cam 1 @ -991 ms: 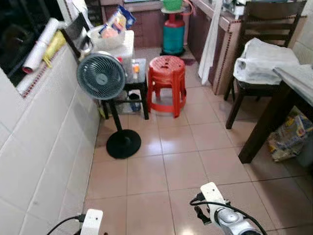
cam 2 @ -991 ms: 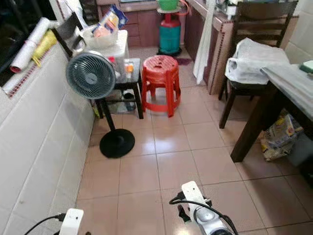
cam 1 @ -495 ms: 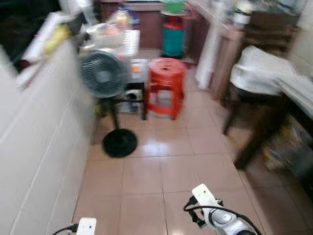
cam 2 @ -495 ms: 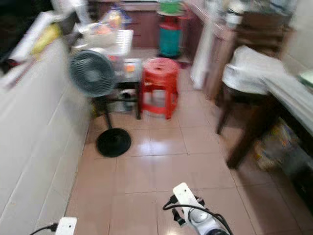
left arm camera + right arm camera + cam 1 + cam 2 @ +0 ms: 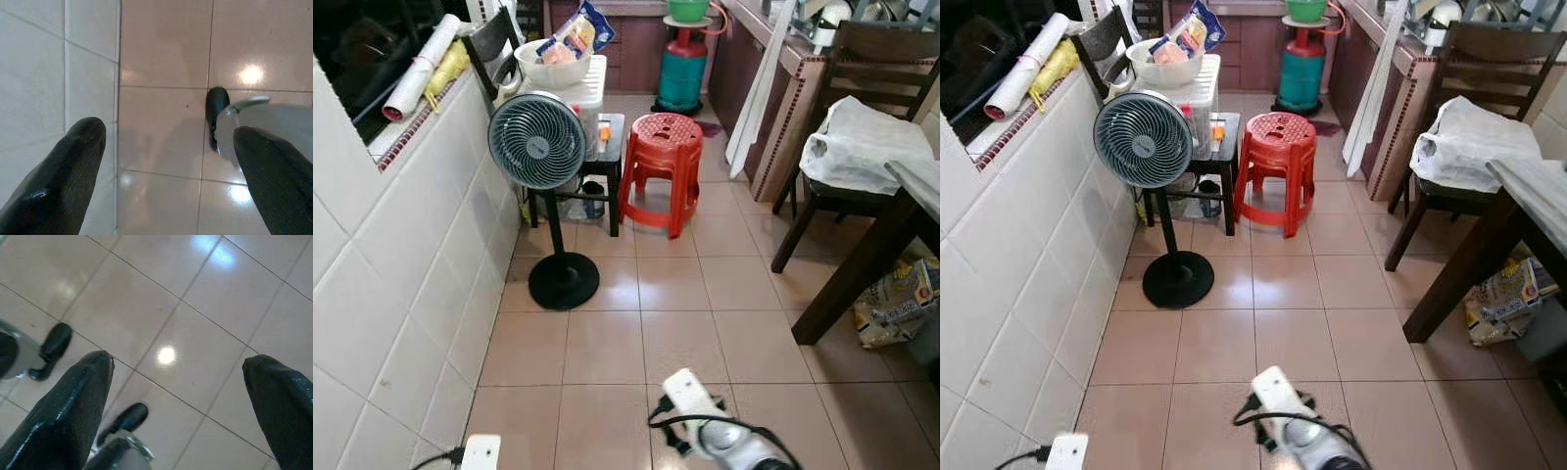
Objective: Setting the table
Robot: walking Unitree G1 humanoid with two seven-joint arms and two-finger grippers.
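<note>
Both arms hang idle over the tiled floor (image 5: 607,343). The left gripper (image 5: 166,166) and right gripper (image 5: 178,396) are spread and empty. The table (image 5: 1538,201) stands at the far right, likely not yet reached.

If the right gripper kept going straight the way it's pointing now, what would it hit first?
Most likely the tiled floor: the right gripper points down at bare tiles, its fingers apart and holding nothing, with nothing between them and the tiles. How far off is unclear.

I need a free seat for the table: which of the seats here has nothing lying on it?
The red plastic stool beside the standing fan: its top is bare. The dark wooden chair by the table holds a white plastic bag.
</note>
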